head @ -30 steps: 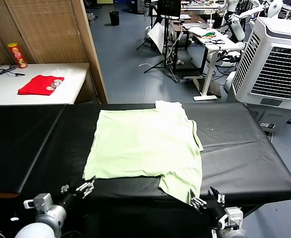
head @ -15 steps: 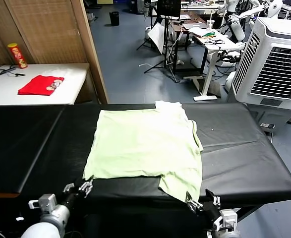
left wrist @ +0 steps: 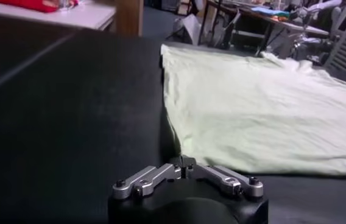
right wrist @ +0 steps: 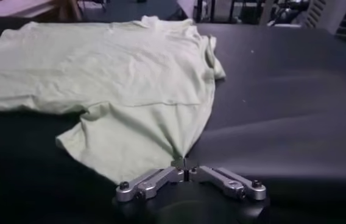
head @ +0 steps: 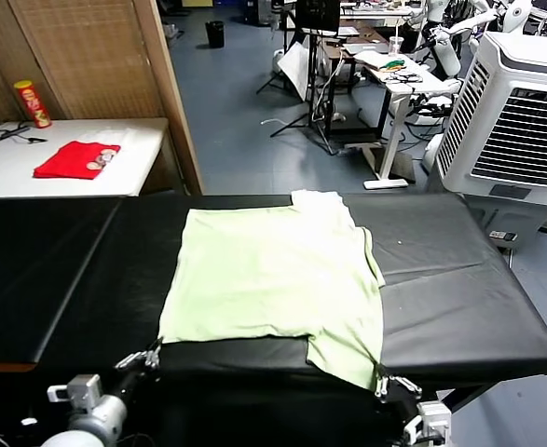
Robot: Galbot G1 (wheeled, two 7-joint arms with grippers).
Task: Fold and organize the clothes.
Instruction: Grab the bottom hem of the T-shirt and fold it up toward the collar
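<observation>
The pale light-green T-shirt [head: 273,270] lies spread flat on the black table [head: 459,289], its near right part hanging lower than its near left hem. My left gripper [head: 148,356] is at the shirt's near left corner, with its jaws shut on that corner. In the left wrist view the T-shirt [left wrist: 252,103] runs down to the closed tips of the left gripper [left wrist: 184,164]. My right gripper [head: 385,382] is shut on the near right corner. In the right wrist view the T-shirt [right wrist: 112,73] gathers to a point in the right gripper [right wrist: 185,163].
A red garment [head: 77,158] and a red-and-yellow can [head: 33,102] sit on the white side table [head: 147,140] at the far left. A wooden partition [head: 161,84] stands behind the table. A white air cooler [head: 525,121] is on the floor at the far right.
Both grippers have gone from open to shut at the shirt's near corners. Both have drawn back a little toward me, and the near right flap has stretched slightly toward the table edge.
</observation>
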